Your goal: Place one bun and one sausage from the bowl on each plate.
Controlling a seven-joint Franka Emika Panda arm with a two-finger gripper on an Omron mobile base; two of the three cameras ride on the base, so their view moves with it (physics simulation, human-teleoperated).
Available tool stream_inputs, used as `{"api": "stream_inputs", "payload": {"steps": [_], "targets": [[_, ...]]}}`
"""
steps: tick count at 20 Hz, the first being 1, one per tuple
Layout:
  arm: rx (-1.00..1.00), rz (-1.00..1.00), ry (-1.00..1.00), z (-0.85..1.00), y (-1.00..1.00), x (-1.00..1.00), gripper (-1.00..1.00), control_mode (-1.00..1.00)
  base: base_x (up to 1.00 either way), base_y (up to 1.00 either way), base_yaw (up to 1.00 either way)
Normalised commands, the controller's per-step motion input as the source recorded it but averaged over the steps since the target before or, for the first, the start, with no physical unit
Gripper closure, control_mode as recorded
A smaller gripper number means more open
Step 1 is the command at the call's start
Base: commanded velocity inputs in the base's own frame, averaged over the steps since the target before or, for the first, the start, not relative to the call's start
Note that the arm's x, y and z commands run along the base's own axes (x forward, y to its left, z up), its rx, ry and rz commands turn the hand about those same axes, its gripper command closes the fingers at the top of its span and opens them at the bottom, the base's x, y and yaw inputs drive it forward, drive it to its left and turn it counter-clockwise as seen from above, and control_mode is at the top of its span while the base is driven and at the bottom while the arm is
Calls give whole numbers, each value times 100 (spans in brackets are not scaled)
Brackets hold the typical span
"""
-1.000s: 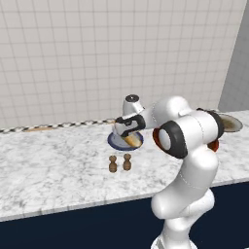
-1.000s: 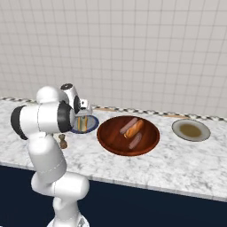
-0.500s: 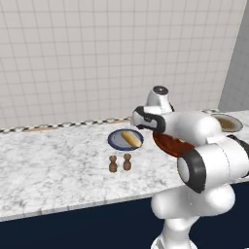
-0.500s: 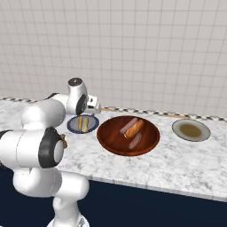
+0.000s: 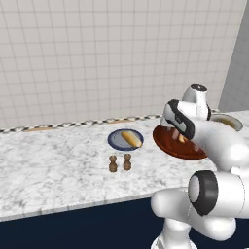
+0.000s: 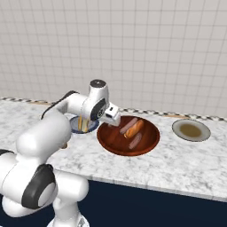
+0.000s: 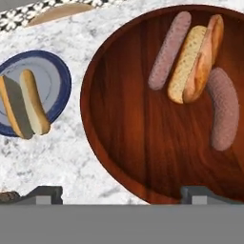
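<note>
I've got the marble desk (image 5: 53,165) running w/ a tiled wall behind it. Biggest thing on it is the wooden bowl (image 7: 124,143), sitting btwn the two plates. In the hand view the bowl holds one bun (image 7: 195,59) and two sausages: one sausage (image 7: 169,50) touching the bun's left side, the other sausage (image 7: 224,114) just beside the bun's lower right end. Right base view shows the same three in the bowl (image 6: 111,141).

Blue plate (image 7: 57,78) is just left of the bowl on the desk, apart from it; it carries a bun (image 7: 33,102), w/ a dark shadow band across it. Left base view shows that plate (image 5: 115,141) w/ the bun (image 5: 130,139) on it. Tan plate (image 6: 190,130) sits well apart to the bowl's right in the right base view, nothing on it that I can make out.

Two small brown shakers (image 5: 120,163) stand side by side in front of the blue plate.

Gripper (image 7: 121,193) hangs over the bowl's near rim, fingers spread wide, holding nothing.
</note>
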Motion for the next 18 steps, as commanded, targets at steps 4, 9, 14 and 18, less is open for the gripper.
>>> {"api": "stream_inputs", "payload": {"steps": [4, 9, 14, 18], "targets": [[-19, -5, 11, -45, -100, -4, -100, -100, 0, 0, 0], [-16, -5, 7, -53, -77, 17, -100, -100, 0, 0, 0], [0, 4, -4, -36, -57, 6, -100, -100, 0, 0, 0], [-3, 7, -7, -27, -29, 11, -100, -100, 0, 0, 0]]}}
